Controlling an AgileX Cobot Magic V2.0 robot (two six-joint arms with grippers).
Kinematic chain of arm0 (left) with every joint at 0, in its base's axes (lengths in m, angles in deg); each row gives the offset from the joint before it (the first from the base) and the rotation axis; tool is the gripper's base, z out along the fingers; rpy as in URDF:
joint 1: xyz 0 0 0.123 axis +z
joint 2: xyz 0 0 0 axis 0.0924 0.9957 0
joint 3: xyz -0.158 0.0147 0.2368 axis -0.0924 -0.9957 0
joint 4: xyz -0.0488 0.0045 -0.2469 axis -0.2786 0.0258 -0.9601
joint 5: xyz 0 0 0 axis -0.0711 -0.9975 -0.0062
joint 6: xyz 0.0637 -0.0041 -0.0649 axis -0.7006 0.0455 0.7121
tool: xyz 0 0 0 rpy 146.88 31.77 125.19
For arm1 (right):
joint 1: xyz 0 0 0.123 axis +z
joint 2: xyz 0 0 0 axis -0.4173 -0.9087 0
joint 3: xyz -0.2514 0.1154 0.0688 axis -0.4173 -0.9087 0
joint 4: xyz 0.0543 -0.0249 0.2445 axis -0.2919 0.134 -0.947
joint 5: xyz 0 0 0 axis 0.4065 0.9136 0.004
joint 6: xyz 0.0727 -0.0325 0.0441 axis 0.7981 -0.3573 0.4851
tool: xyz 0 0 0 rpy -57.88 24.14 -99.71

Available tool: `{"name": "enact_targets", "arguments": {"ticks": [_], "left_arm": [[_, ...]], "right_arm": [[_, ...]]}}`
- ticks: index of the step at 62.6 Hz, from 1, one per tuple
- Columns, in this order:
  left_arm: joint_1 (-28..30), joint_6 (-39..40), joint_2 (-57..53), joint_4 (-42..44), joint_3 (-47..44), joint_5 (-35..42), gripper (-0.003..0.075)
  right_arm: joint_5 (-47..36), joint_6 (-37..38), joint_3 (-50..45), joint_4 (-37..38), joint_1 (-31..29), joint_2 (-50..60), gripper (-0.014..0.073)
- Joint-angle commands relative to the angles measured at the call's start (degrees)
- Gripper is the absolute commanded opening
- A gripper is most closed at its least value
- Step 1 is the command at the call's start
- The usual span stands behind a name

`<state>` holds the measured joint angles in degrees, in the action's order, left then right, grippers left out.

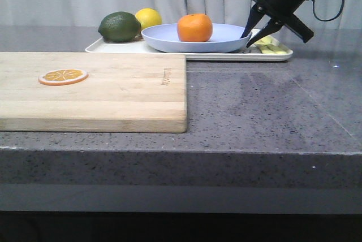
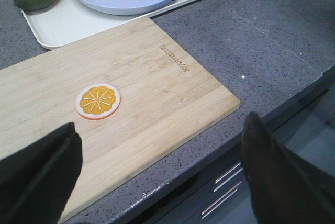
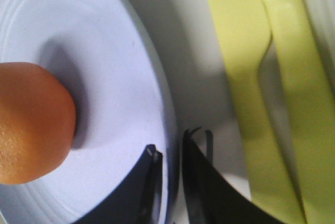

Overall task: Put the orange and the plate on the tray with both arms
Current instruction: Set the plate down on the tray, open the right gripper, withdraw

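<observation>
Looking at the left of the grey speckled stone bench (image 1: 266, 106), we see a light wooden cutting board (image 1: 113, 92) with a thin flat orange slice (image 1: 63, 76) lying near its left end. Our left tool (image 2: 157, 177) hangs above the board's near edge, its two black fingers spread wide and holding nothing.

Behind the board lies the flat rectangular white tray (image 1: 218, 56). On its left end sit a dark green avocado-like fruit (image 1: 119, 26) and, just behind it, a yellow lemon (image 1: 148, 18). The wide shallow pale lavender-blue plate (image 1: 169, 38) rests on the tray's middle, and the whole round bright-orange fruit (image 1: 194, 27) sits in the plate, near its centre.

At the plate's right rim we find our right tool (image 1: 255, 34), tilted down from the upper right. Its black fingers (image 3: 149, 182) stand one on each side of the rim, nearly together, pinching the plate. To the right of it, pale yellow-green plastic utensils (image 3: 272, 77) lie on the tray.
</observation>
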<state>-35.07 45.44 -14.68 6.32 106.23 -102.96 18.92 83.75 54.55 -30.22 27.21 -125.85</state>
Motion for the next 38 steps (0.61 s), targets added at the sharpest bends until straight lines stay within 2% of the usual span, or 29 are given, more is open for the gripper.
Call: {"name": "enact_targets", "arguments": {"ticks": [1,5,31,38], "left_arm": [[0.2,0.6,0.2,-0.3,1.4,4.1,0.06],[0.2,0.6,0.2,-0.3,1.4,4.1,0.06],[0.2,0.6,0.2,-0.3,1.4,4.1,0.06],[0.2,0.6,0.2,-0.8,1.4,4.0,0.06]], "right_arm": [[-1.4,-0.2,1.8,-2.1,0.0,4.3,0.0272],[-1.3,-0.2,1.8,-2.1,0.0,4.3,0.0302],[-1.1,-0.2,1.8,-1.9,0.0,10.0,0.0302],[-0.9,-0.2,1.8,1.0,0.0,12.4,0.0302]]}}
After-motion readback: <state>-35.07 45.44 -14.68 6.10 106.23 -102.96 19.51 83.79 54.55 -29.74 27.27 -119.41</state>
